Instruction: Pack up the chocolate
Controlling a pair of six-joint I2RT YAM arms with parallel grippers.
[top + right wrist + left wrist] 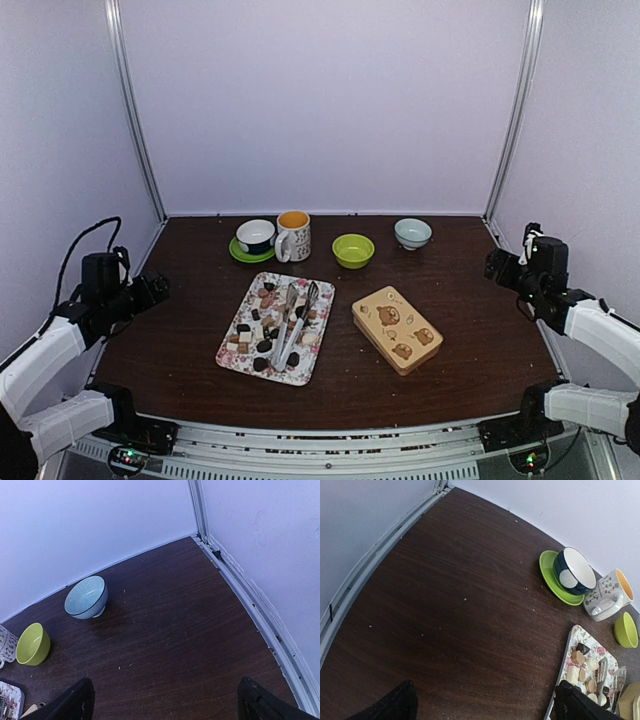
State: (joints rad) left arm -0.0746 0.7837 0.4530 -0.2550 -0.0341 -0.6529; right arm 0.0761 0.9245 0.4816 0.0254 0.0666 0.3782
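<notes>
Left pincer gaping, raised far left; right pincer mirrored far right.

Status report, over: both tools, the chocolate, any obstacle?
Left tool open, empty. Right tool open, empty. Chocolate on the flowered tray. Tongs lie across the chocolate; tin beside the tray, lid on.

Your dark counter is carrying a floral tray lying nearest the left claw and a tan tin sitting nearer the right claw. Beyond both claws a green saucer, a mug, a green bowl and a pale blue bowl are standing in a row.
</notes>
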